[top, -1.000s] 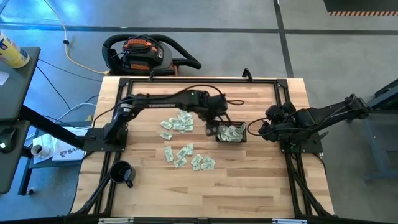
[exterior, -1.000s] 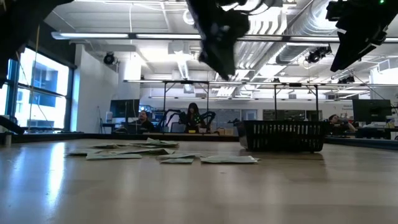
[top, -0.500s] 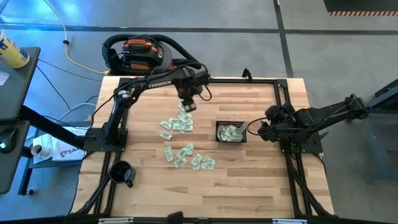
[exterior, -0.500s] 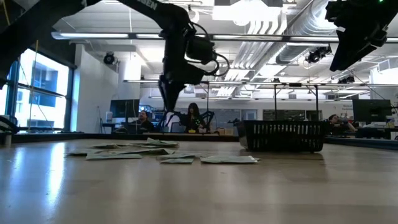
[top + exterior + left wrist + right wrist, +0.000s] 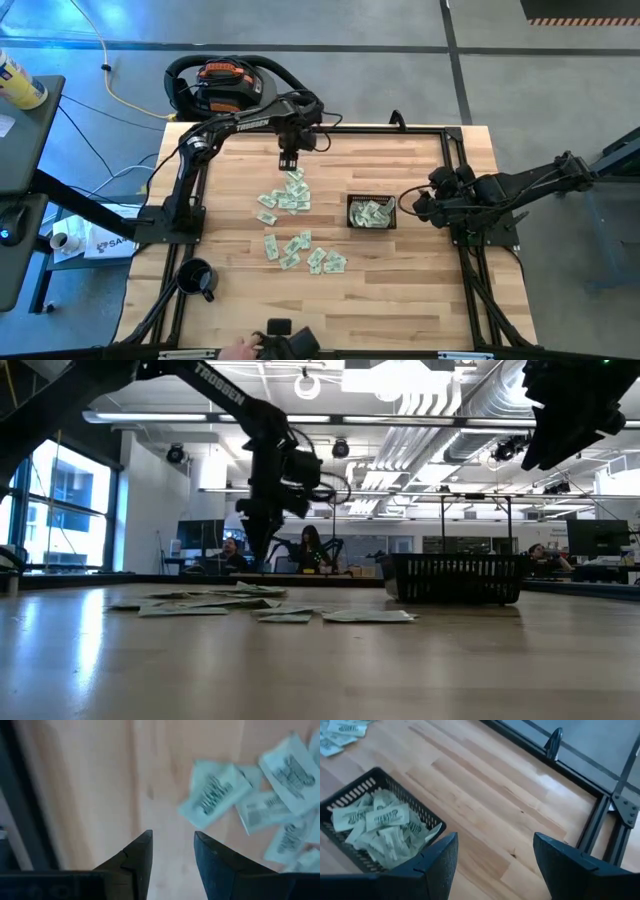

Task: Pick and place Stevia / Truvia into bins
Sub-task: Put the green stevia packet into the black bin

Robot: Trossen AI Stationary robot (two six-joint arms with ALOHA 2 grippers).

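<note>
Pale green and white Stevia sachets point(image 5: 285, 195) lie flat in a loose heap mid-table, with a second scatter point(image 5: 300, 252) nearer the front edge. The black mesh basket point(image 5: 371, 213) sits to their right with several sachets inside point(image 5: 375, 827). My left gripper point(image 5: 289, 162) points down above the bare wood just past the heap's far end; it is open with nothing between its fingers point(image 5: 172, 836). My right gripper point(image 5: 412, 207) hangs open to the right of the basket, raised off the table point(image 5: 495, 840).
A round black mug point(image 5: 195, 278) stands at the near left corner. A black metal frame point(image 5: 440, 128) runs round the table's edges. A vacuum cleaner point(image 5: 235, 88) sits beyond the far edge. A person's hand with a dark device point(image 5: 270, 345) shows at the near edge.
My left gripper has swung from beside the basket toward the table's far left, past the heap's far end. It has sunk lower and rolled about its own axis. A person's hand has come in at the near edge.
</note>
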